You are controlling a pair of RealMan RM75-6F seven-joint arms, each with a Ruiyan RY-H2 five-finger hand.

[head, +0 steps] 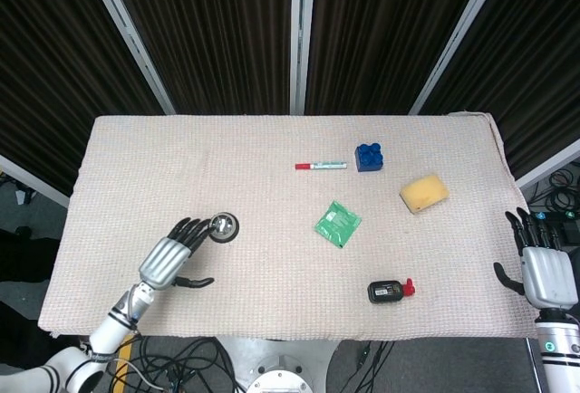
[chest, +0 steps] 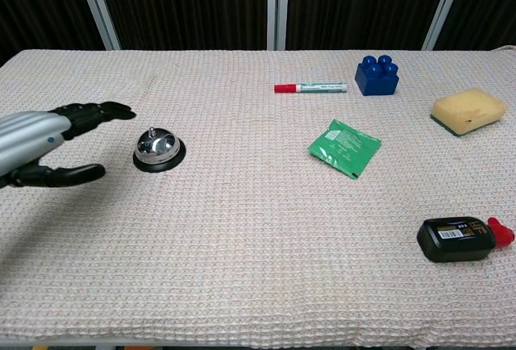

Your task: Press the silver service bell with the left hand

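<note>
The silver service bell on its black base stands left of the table's middle. My left hand hovers over the cloth just left of the bell, flat, with fingers stretched toward it and the thumb held out; its fingertips are close to the bell's edge, and I cannot tell if they touch. It holds nothing. My right hand stays beyond the table's right edge, fingers apart and empty; only the head view shows it.
On the beige woven cloth lie a red-capped marker, a blue brick, a yellow sponge, a green packet and a black bottle with a red cap, all right of the bell.
</note>
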